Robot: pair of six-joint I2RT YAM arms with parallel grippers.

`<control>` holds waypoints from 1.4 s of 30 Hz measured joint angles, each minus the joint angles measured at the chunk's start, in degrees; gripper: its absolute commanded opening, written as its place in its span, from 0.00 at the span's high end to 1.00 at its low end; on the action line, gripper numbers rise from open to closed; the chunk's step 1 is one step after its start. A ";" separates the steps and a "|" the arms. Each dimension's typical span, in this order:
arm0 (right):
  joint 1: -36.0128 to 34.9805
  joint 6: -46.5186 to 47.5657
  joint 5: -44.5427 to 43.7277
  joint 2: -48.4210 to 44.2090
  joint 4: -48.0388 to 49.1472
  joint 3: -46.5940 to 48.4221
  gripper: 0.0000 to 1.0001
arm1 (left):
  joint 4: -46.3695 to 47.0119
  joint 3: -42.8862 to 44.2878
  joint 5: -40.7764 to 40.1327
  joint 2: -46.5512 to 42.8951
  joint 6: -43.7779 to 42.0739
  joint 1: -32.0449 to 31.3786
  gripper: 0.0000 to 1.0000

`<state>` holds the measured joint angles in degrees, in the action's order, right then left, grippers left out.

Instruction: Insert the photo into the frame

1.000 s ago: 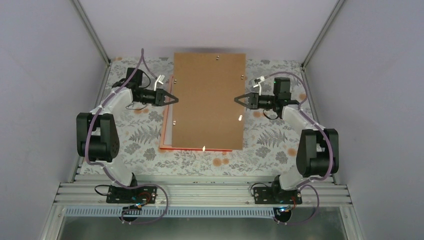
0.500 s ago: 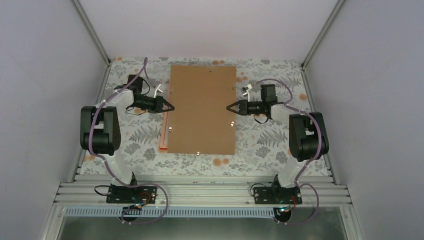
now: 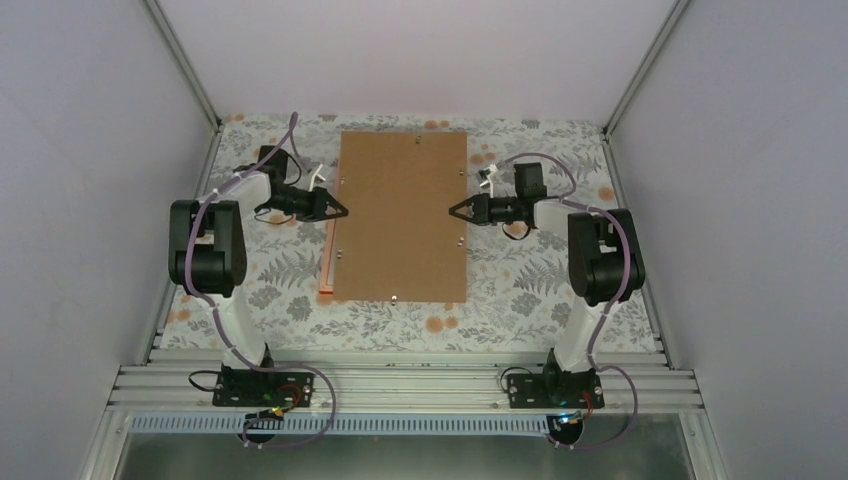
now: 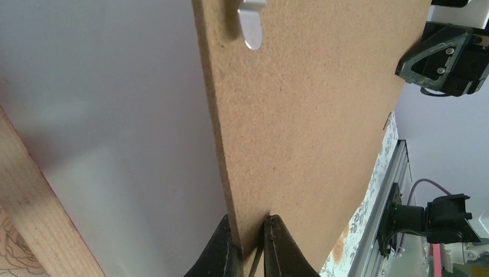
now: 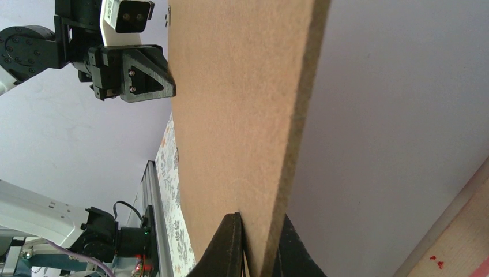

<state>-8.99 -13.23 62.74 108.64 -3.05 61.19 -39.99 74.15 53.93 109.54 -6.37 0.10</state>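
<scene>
Left fingers: the left fingers [image 4: 224, 254] are clamped tight on the thin left edge of the backing board [image 3: 403, 215].
Right fingers: the right fingers [image 5: 226, 248] are pinching the opposite long edge, straight across from the left pair.
Board: it hangs flat between the two pairs. A metal tab [image 4: 251, 29] sits on its top face, just ahead of the left fingers.
Frame: the frame [image 3: 327, 268] lies on the table [image 3: 270, 275] below the fingers. Only a red rim pokes out past the board, on the left fingers' side.
Gap: both wrist views show space under the board.
Open room: patterned table shows outward of each pair, up to the side walls [image 3: 90, 200].
Hidden: the board covers nearly all of the frame.
Photo: not visible in any view.
Unclear: there's a pale surface beneath the board, and I can't tell what it is.
</scene>
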 measured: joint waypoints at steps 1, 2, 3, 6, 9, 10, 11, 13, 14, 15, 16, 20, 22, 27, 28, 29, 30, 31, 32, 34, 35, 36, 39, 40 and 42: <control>0.00 -0.04 0.00 0.33 -0.13 0.39 0.96 | 0.00 0.37 -0.13 0.31 0.15 0.02 0.98; 0.00 -0.09 0.00 0.74 -0.24 0.87 0.96 | -0.09 0.85 -0.31 0.59 0.24 0.02 0.98; 0.00 -0.13 0.02 1.11 -0.42 1.36 0.96 | -0.28 1.51 -0.39 0.90 0.39 0.02 0.98; 0.02 -0.28 0.22 2.40 -1.14 3.45 0.96 | -0.94 3.45 -0.35 1.99 0.59 0.13 0.98; 0.07 -0.52 0.68 2.69 -1.66 4.96 0.96 | -1.38 4.92 0.20 2.45 0.57 0.31 0.98; 0.07 -0.57 0.79 2.69 -1.64 5.29 0.96 | -1.49 5.27 0.35 2.45 0.55 0.37 0.97; 0.07 -0.76 0.87 2.69 -1.64 5.64 0.96 | -1.55 5.64 0.42 2.45 0.50 0.44 0.98; 0.07 -1.11 1.03 2.69 -1.75 6.29 0.96 | -1.70 6.25 0.50 2.45 0.35 0.55 0.98; 0.07 -1.29 1.05 2.69 -1.77 6.67 0.96 | -1.77 6.69 0.52 2.45 0.33 0.61 0.98; 0.07 -1.40 1.07 2.69 -1.79 6.97 0.96 | -1.77 7.04 0.57 2.45 0.28 0.68 0.98; 0.07 -1.44 1.09 2.73 -1.77 7.32 0.96 | -1.81 7.41 0.61 2.45 0.22 0.74 0.97; 0.04 -1.46 1.16 3.45 -2.16 9.46 0.96 | -2.23 9.75 0.63 3.02 -0.02 0.92 0.98; 0.04 -1.46 1.03 3.89 -2.10 10.45 0.96 | -2.23 11.15 0.57 3.67 -0.28 0.96 0.98; 0.04 -1.53 0.81 4.76 -1.46 10.86 0.96 | -2.16 11.87 0.48 4.66 -0.50 1.03 0.98; 0.04 -1.64 0.85 5.09 -1.20 10.86 0.96 | -2.16 11.87 0.33 4.70 -0.48 1.03 0.98; 0.04 -1.81 0.87 5.42 -1.01 10.86 0.96 | -2.16 11.87 0.15 4.76 -0.48 1.03 0.98; 0.04 -1.86 0.92 5.70 -0.85 10.88 0.96 | -2.16 11.87 0.07 4.85 -0.44 1.03 0.98; 0.04 -1.86 0.98 5.99 -0.72 10.93 0.96 | -2.14 11.87 -0.02 5.01 -0.39 1.03 0.97; 0.04 -1.88 1.01 6.21 -0.70 10.95 0.96 | -2.12 11.87 -0.11 5.16 -0.31 1.03 0.97; 0.02 -1.86 1.03 6.80 -0.90 11.32 0.96 | -1.97 11.87 -0.28 5.64 -0.09 1.03 0.97; 0.02 -1.86 1.03 7.28 -1.05 11.69 0.96 | -1.88 11.87 -0.35 5.92 0.02 1.05 0.97; 0.02 -1.86 1.07 7.82 -1.09 11.98 0.96 | -1.73 11.89 -0.37 6.21 0.15 1.09 0.97; 0.00 -2.27 1.16 8.68 -1.33 12.07 0.96 | -1.73 11.89 -0.79 6.95 0.66 1.09 0.97; 0.00 -2.56 1.18 8.76 -1.31 12.07 0.96 | -1.70 11.89 -0.76 7.13 0.81 1.09 0.97; -0.04 -3.17 1.25 8.76 -1.29 12.07 0.96 | -1.68 11.96 -0.79 7.37 1.03 1.09 0.97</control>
<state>-9.04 -16.40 63.99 117.40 -4.34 73.25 -41.67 86.11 53.15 116.90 -5.34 1.19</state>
